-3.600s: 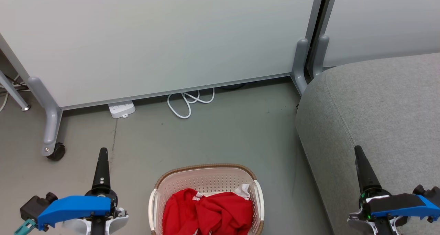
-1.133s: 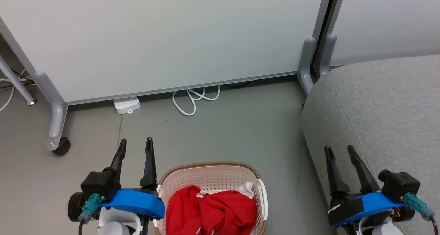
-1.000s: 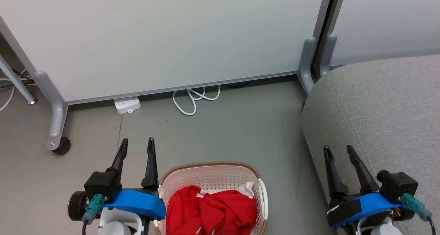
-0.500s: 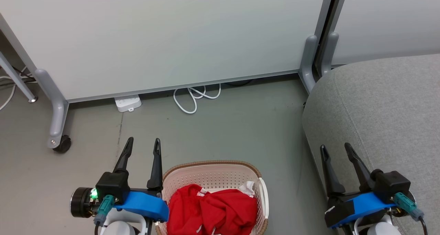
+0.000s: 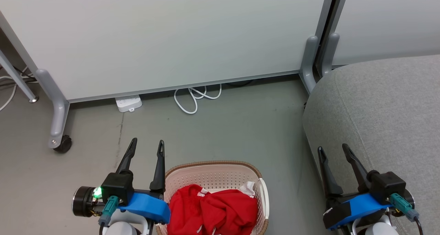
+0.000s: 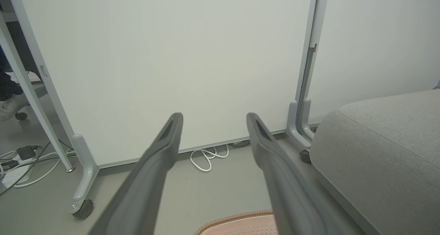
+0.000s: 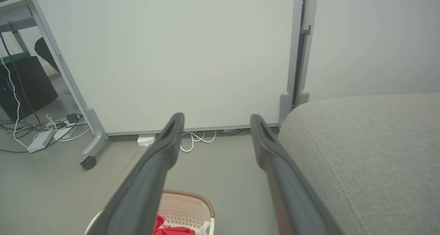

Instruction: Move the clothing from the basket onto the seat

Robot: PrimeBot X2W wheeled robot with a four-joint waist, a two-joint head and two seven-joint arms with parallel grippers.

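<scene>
Bright red fabric clothing (image 5: 213,211) lies crumpled in cream perforated plastic basket (image 5: 209,163), long axis left-right; left hand (image 5: 147,141) and right hand (image 5: 332,147) both wide, empty.

The clothing (image 5: 220,212) at six o'clock is soft, crumpled cloth; the basket (image 5: 213,177) around it is perforated matt plastic with a woven-look rim. At three o'clock the seat (image 5: 385,104) is coarse matt fabric. The floor (image 5: 240,131) is smooth and dull
</scene>
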